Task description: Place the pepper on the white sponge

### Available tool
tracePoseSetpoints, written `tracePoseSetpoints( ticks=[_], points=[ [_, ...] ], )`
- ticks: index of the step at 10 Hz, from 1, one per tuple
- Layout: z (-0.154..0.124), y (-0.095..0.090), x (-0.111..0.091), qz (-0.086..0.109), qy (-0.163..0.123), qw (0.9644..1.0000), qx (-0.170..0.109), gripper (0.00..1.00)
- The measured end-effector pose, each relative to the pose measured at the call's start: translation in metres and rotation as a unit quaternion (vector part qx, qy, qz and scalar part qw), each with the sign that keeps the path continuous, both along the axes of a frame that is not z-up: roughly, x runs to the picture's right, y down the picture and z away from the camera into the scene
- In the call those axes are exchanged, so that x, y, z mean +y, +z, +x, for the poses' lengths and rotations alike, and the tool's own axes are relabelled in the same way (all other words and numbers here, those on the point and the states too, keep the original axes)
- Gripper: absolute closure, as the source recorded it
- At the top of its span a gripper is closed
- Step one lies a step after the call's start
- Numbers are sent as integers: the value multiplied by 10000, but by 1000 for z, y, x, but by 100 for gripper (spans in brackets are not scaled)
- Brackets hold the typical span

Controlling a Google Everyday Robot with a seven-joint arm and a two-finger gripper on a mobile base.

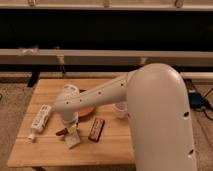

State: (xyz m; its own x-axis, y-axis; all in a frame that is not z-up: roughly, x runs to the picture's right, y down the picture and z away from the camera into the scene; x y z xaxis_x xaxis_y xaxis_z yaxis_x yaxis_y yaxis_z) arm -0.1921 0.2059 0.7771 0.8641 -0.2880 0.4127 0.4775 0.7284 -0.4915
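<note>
A light wooden tabletop [30,152] with visible plank grain stands on a grey-beige carpeted floor [11,107]. Behind it a long pale ledge [100,56] runs the full width of the room, and above that a broad dark band, either window or panel, fills the upper wall [100,30]. A lighter rail [75,4] crosses the very top. At the right edge a dark object with cables [199,99] lies on the floor. The light is dim and warm.
</note>
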Motion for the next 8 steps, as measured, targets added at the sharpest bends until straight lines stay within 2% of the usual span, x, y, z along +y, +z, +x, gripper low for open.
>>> tracePoseSetpoints(
  ticks=[3,8],
  points=[
    [12,-3,-1,-7,113,9999,72,100],
    [12,-8,8,-112,205,9997,9,100]
  ],
)
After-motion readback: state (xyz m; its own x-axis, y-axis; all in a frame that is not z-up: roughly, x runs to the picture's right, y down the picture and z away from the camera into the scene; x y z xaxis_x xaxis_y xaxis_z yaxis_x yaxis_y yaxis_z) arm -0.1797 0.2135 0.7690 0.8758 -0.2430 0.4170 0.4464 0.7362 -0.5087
